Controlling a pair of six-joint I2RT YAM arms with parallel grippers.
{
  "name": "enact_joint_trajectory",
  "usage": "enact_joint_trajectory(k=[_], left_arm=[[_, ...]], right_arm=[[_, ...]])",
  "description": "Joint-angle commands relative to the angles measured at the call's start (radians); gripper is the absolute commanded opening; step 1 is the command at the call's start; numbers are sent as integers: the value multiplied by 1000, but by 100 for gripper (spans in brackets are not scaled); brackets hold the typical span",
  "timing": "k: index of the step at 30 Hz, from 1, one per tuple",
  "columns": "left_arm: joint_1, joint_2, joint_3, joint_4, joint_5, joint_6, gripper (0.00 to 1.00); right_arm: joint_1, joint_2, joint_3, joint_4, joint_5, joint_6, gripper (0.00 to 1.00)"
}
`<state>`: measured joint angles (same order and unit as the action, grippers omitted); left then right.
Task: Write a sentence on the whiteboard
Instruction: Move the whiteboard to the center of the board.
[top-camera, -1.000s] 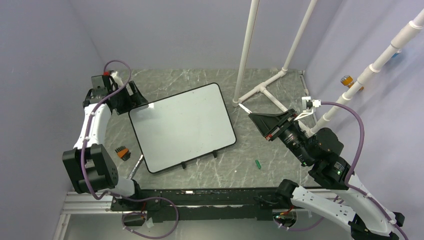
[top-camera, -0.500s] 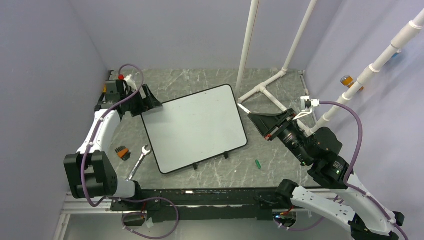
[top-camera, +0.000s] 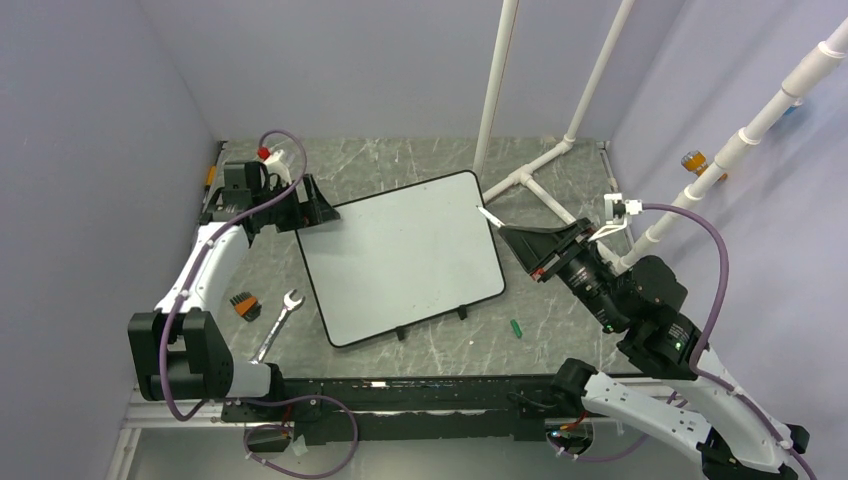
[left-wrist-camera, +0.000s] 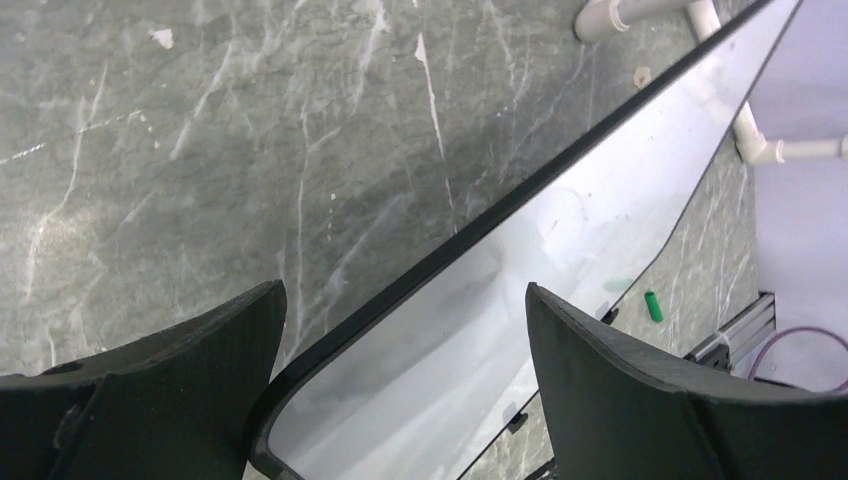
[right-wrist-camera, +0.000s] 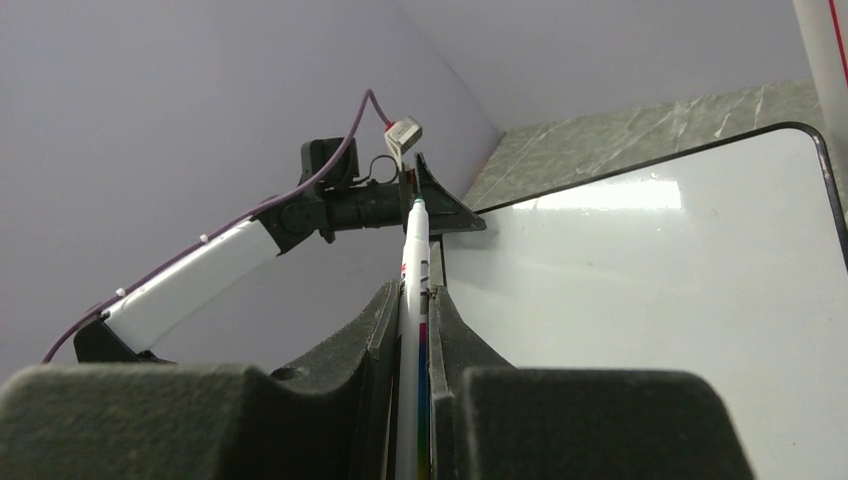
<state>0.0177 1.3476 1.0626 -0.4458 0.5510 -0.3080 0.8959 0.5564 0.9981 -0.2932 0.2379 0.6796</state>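
Top external view: the left gripper (top-camera: 312, 208) is raised at the far-left corner of the whiteboard (top-camera: 400, 255), jaws spread wide. The left wrist view shows that corner lying between the two fingers (left-wrist-camera: 180, 370); whether either finger touches the black rim cannot be determined. Near the left arm's base, a small orange-and-black object (top-camera: 243, 303) and a wrench (top-camera: 280, 320) lie on the grey marble-patterned table (top-camera: 560, 330), just left of the board's near-left corner.

The whiteboard is tilted up at mid-table, rotated off square, with its two black clips (top-camera: 400, 332) on the near edge. A green cap (top-camera: 516, 327) lies on the table just past the near-right corner.

The right gripper (top-camera: 515, 240) hangs beside the board's right edge, jaws clamped on a white marker (top-camera: 490, 216). The right wrist view confirms the marker (right-wrist-camera: 413, 260) pinched between the fingers, tip pointing toward the left gripper. White pipe framing (top-camera: 520, 180) stands behind.
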Motion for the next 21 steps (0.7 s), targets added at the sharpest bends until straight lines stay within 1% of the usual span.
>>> enact_joint_trajectory(k=[1, 4, 6, 8, 9, 11, 15, 19, 21], left_arm=[[-12, 13, 97, 17, 147, 121, 92], [-7, 48, 144, -17, 246, 199, 89], [2, 83, 173, -38, 324, 236, 84], [13, 119, 193, -48, 386, 245, 76], [19, 134, 196, -45, 413, 246, 68], [26, 145, 191, -29, 457, 244, 57], [27, 121, 147, 6, 506, 254, 44], [26, 86, 113, 20, 505, 256, 29], [27, 57, 80, 42, 501, 242, 25]], right_arm=[[-2, 20, 30, 14, 12, -20, 0], [-2, 25, 29, 16, 13, -23, 0], [-1, 25, 23, 22, 12, -22, 0], [-1, 28, 18, 29, 11, -22, 0], [-2, 30, 17, 30, 10, -22, 0], [-2, 36, 18, 31, 6, -22, 0], [-2, 50, 20, 30, 2, -28, 0], [-2, 76, 17, 47, -26, -42, 0], [-1, 92, 14, 57, -44, -50, 0]])
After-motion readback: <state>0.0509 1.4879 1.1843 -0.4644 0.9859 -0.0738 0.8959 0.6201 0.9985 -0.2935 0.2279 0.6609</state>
